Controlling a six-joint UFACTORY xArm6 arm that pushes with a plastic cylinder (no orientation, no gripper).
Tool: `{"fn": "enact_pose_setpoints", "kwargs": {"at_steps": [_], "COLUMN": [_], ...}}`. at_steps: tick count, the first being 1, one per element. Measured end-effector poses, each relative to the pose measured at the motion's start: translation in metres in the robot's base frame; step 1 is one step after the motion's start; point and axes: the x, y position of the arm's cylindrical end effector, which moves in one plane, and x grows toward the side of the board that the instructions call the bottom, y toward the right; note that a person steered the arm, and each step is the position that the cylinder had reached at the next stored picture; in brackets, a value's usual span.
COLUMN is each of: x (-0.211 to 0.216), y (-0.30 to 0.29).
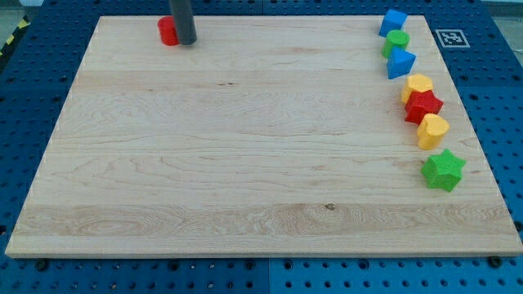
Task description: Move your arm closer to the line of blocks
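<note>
Sitting at eleven o'clock on the board (245,163), tip (187,42) touching the red block (167,31); no fingers, just a bare rod. Line of blocks (418,98) well apart, at three o'clock. Approach not yet begun; calls for a long slide rightward.

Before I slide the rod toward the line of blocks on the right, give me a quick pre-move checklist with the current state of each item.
1. Location of my tip: at the view's top left, on the wooden board. Ok.
2. Contact near the tip: red block sits right against the rod's left side; whether touching, cannot tell.
3. Line intact along the view's right edge: blue block, green block, blue block, yellow block, red star, yellow block, green star. Ok.
4. Path rightward free of blocks: ok.
5. Closeness to the line: not ok, far across the board.
</note>
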Motion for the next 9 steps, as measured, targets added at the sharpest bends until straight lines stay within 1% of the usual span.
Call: {"fn": "enact_pose_setpoints", "kwargs": {"at_steps": [1,2,3,4,5,6,7,8,9], "x": [-0.004,-0.004,0.020,0.119,0.187,0.236,0.274,0.297,0.299], "y": [-0.024,-0.032,-0.031,0.007,0.047,0.100,0.159,0.218,0.269]}}
